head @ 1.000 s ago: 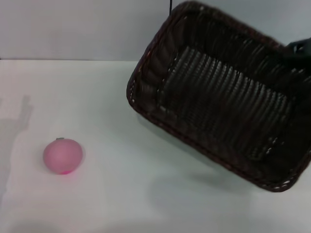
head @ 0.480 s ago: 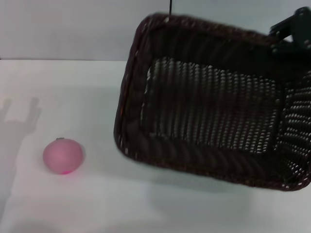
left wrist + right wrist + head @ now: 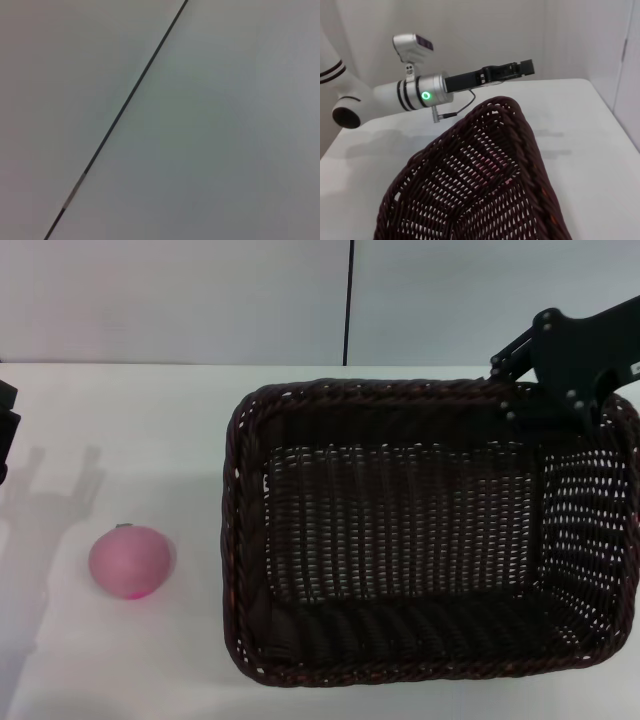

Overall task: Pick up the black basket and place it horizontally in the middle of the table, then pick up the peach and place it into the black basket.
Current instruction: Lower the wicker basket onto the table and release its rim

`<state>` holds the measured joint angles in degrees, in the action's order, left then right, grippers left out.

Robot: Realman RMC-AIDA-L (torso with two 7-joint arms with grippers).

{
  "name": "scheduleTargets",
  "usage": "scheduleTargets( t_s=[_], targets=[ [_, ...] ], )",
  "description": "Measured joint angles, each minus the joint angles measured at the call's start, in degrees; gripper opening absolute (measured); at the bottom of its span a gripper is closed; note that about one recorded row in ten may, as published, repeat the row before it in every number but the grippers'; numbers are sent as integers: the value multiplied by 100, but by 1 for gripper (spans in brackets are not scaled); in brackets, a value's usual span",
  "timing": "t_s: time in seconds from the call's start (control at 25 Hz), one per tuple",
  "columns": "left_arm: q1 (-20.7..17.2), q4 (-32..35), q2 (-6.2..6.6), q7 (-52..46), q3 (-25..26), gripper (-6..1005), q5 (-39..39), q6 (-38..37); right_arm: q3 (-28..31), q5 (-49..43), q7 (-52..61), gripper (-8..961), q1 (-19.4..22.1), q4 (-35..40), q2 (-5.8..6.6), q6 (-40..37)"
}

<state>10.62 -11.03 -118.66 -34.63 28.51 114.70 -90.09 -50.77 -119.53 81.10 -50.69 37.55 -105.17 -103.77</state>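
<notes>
Basket (image 3: 430, 530) held level above table (image 3: 150, 420); peach (image 3: 129, 561) apart.

Head view: from above, facing forward and down across the wide white flat bench (image 3: 150, 420), taking in the whole large dark woven wicker basket (image 3: 420, 540), the small smooth pink peach (image 3: 130, 561) and a pale back wall.

Left wrist view: facing a plain grey surface crossed by 1 thin dark line, nothing else visible.

Right wrist view: very near the basket's braided rim (image 3: 520, 145), facing across the bench (image 3: 590, 150) toward the left gripper (image 3: 515, 69).

Shared by head and right wrist views: basket and bench.
</notes>
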Motion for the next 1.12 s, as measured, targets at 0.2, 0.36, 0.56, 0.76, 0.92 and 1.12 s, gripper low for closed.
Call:
scheduleTargets(
  t_s=[0.2, 0.36, 0.56, 0.76, 0.92, 1.12],
  targets=[
    [-46, -8, 0, -88, -118, 808, -1, 0, -9, -26, -359, 191, -19, -153, -71, 47],
    [-78, -8, 1, -235, -129, 808, -1, -4, -62, -31, -526, 191, -28, -193, -126, 165],
    [-137, -5, 1, -295, -241, 810, -1, -166, -183, -42, -538, 192, -53, -196, -179, 262],
    [-186, -6, 1, -302, -263, 811, -1, -171, -211, -84, -602, 192, -55, -196, -225, 355],
    [-210, -11, 0, -302, -266, 812, -1, -175, -212, -89, -659, 193, -61, -195, -262, 453],
    [-218, -20, 1, -302, -277, 813, -1, -185, -151, -66, -751, 193, -59, -195, -312, 588]
  ],
)
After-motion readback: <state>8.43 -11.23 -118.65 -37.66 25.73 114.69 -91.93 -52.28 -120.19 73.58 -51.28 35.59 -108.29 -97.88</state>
